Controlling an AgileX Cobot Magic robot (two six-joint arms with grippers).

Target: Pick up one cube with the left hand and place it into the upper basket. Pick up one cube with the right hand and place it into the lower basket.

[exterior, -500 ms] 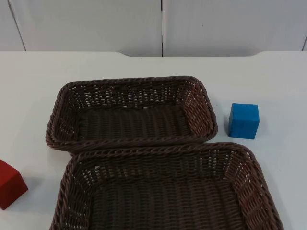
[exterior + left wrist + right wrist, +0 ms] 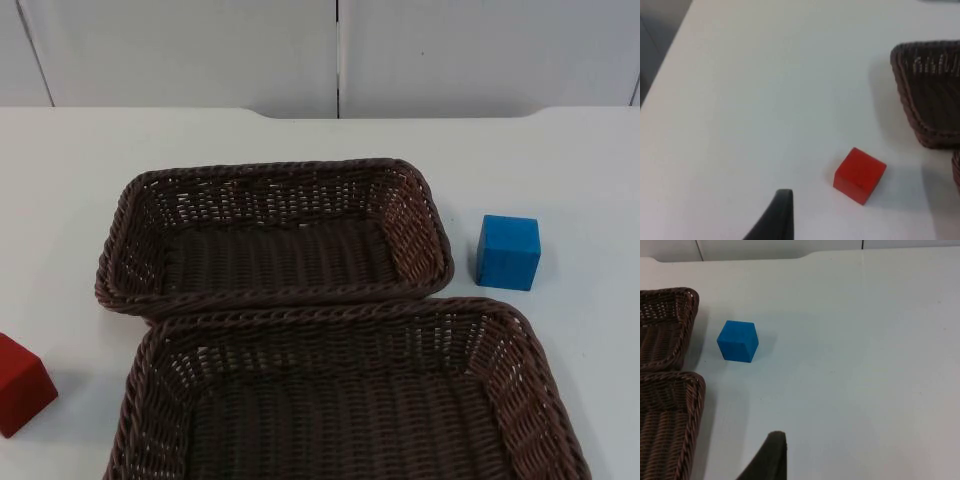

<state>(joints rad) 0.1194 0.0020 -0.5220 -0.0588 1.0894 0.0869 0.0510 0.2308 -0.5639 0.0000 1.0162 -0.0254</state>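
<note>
Both cubes sit untouched on the desk (image 2: 80,170).
Your left claw (image 2: 782,200) hangs near the red cube (image 2: 859,175), right claw (image 2: 775,440) farther from the blue cube (image 2: 737,341); their spread, can't tell.

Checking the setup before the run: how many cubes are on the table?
2. The red cube sits left of the lower basket; the blue cube sits right of the upper basket. Both baskets look empty.

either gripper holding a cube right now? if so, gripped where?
Nothing is held. The red cube sits on the table left of the baskets, the blue cube on the table right of the upper basket. Both lie apart from any fingertip in the wrist views.
</note>
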